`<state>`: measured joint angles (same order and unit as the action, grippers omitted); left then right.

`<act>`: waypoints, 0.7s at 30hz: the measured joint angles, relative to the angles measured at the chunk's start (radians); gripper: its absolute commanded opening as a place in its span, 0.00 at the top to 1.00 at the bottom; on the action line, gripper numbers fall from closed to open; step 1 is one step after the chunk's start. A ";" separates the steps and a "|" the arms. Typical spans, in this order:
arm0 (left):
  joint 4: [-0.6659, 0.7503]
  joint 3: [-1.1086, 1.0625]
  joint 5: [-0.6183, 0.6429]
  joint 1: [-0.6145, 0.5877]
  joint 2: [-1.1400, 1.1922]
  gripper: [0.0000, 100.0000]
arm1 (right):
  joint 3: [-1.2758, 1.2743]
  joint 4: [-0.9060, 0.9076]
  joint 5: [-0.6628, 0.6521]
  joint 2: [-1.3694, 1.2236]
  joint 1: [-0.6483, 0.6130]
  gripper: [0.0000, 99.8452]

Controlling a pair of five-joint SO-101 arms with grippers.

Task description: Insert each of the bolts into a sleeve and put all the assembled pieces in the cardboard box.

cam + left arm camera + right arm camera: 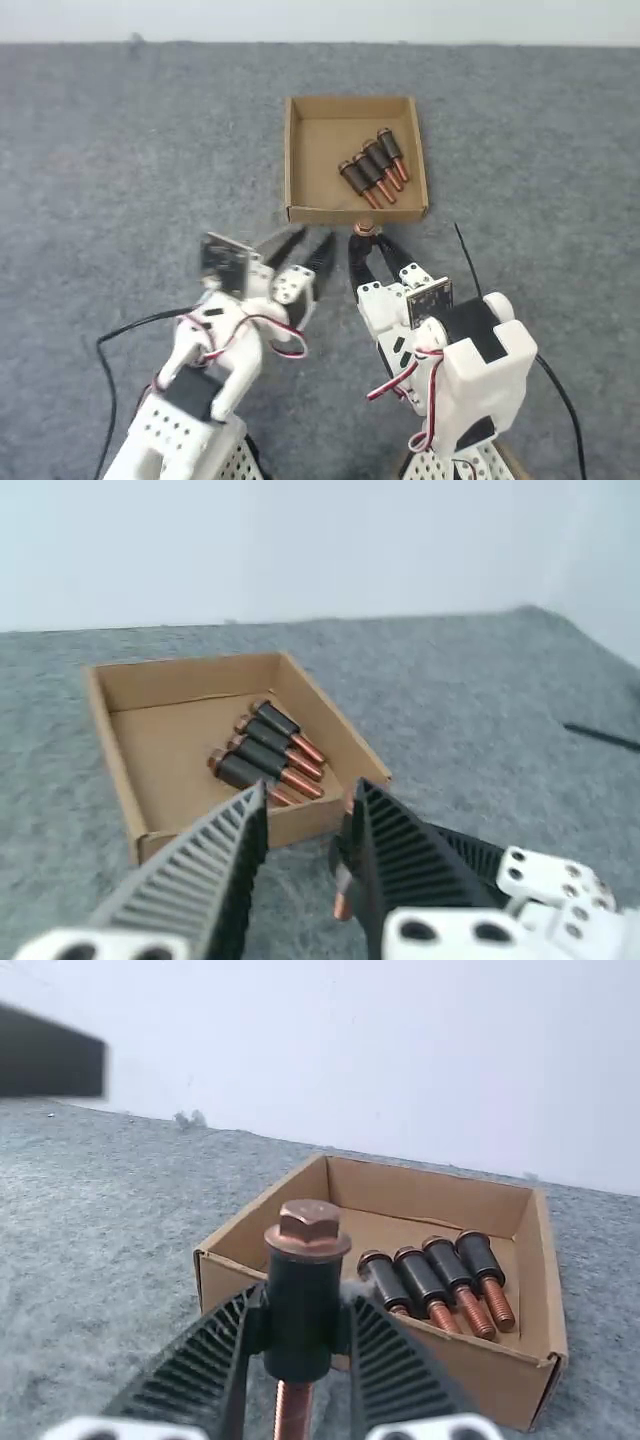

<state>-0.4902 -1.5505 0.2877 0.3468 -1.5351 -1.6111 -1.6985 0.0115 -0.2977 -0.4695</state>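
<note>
Copper hex-head bolt (308, 1225) seated in black cylindrical sleeve (300, 1295), upright, pinched at the sleeve by right tool (300, 1315). Position: just outside the near wall of the brown cardboard box (290, 150). Left tool (308, 802) close beside, jaws spread, holding nothing.

Judgement: lift clear of the wall, lower over bare box floor, let go low so the row is not knocked.

Count: 4 assembled pieces (375, 168) lying side by side in the box, 1 in the tool. 2 tools. Grey carpeted table (120, 150) underneath.
</note>
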 measured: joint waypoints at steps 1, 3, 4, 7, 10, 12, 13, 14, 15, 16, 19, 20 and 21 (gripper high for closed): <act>-0.031 0.000 0.000 -0.031 -0.038 0.87 | 0.000 0.000 0.000 0.000 0.000 0.99; -0.098 0.000 0.000 -0.094 -0.109 0.87 | 0.000 0.000 0.000 0.000 0.000 0.99; -0.137 0.000 0.000 -0.126 -0.140 0.87 | 0.000 0.000 0.000 0.000 0.000 0.99; -0.259 -0.032 0.000 -0.213 -0.250 0.87 | 0.000 0.000 0.000 0.000 0.000 0.99; -0.338 -0.072 0.000 -0.276 -0.267 0.87 | 0.000 0.000 0.000 0.000 0.000 0.99; -0.351 -0.086 0.000 -0.336 -0.269 0.87 | 0.000 0.000 0.000 0.000 0.000 0.99; -0.351 -0.097 0.000 -0.373 -0.269 0.87 | 0.000 0.000 0.000 0.000 0.000 0.99; -0.353 -0.107 0.000 -0.408 -0.269 0.87 | 0.000 0.000 0.000 0.000 0.000 0.99; -0.353 -0.121 0.000 -0.442 -0.269 0.87 | 0.000 0.000 0.000 0.000 0.000 0.99; -0.353 -0.138 0.000 -0.476 -0.269 0.87 | 0.000 0.000 0.000 0.000 0.000 0.99; -0.394 -0.147 -0.028 -0.555 -0.269 0.87 | 0.000 0.000 0.000 0.000 0.000 0.99; -0.420 -0.147 -0.058 -0.569 -0.269 0.87 | 0.000 0.000 0.000 0.000 0.000 0.99; -0.453 -0.147 -0.080 -0.580 -0.269 0.87 | 0.000 0.000 0.000 0.000 0.000 0.99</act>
<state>-0.9429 -1.6978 0.2079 -0.2332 -1.8036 -1.6111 -1.6985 0.0115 -0.2977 -0.4695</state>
